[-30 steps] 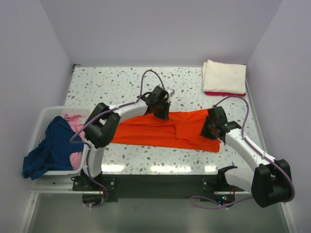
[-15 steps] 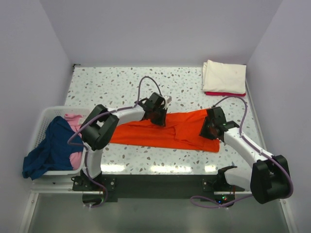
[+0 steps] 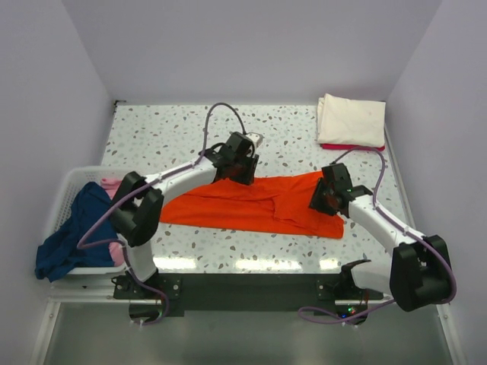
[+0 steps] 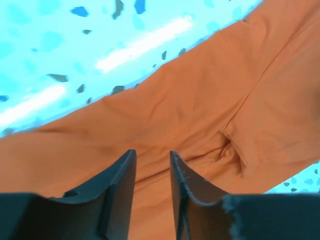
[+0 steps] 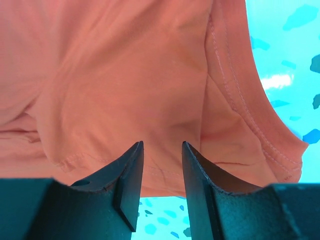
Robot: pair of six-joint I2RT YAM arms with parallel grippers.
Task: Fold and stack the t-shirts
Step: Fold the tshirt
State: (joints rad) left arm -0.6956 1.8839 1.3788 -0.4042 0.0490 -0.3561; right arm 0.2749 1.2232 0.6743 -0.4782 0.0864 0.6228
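Now on the table [image 3: 167,129]: an orange t-shirt [image 3: 251,204] lies spread in a long, rumpled band across the middle of the speckled top, reaching from one arm to the other
Left gripper [image 3: 242,179]: raised above the shirt's far edge, a little left of its middle; the wrist camera shows its fingers [image 4: 122,185] parted by only a narrow gap, with orange cloth lying flat behind them
Right gripper [image 3: 319,205]: over the shirt's right end, close to a stitched hem; its fingers [image 5: 131,185] are likewise narrowly apart, with cloth seen through the gap; whether the tips press on the fabric cannot be told
Folded pile: a cream-white t-shirt [image 3: 350,120] sits folded in the far right corner, on top of a red t-shirt [image 3: 342,147] of which only a thin strip shows along the near edge
Basket [image 3: 72,179]: white and slatted, at the table's left edge, near the orange shirt's left end but apart from it; a navy blue t-shirt [image 3: 72,228] droops over its near rim, with a pink t-shirt [image 3: 112,185] showing beside it
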